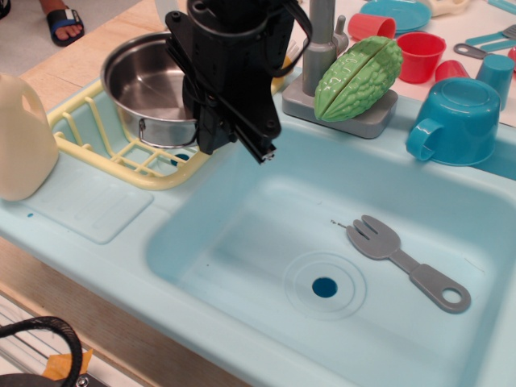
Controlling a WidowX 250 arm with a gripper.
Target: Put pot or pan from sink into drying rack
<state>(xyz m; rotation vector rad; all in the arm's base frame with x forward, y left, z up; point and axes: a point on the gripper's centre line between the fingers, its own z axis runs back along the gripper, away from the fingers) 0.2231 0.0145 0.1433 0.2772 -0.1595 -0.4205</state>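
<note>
The shiny steel pot (143, 82) is over the pale yellow drying rack (121, 155) at the upper left, tilted a little; I cannot tell whether it rests on the ribs. One wire loop handle points toward the front. My black gripper (197, 103) reaches down at the pot's right rim and is shut on it; its fingertips are hidden behind its own body. The light-blue sink (242, 234) lies to the right, with a round drain hole (324, 287).
A grey plastic fork (407, 263) lies in the sink. A green gourd (359, 68) sits on the grey faucet base (318, 48) behind it. A blue cup (459, 121) and red cups (419, 55) stand at the back right. A cream jug (22, 137) stands far left.
</note>
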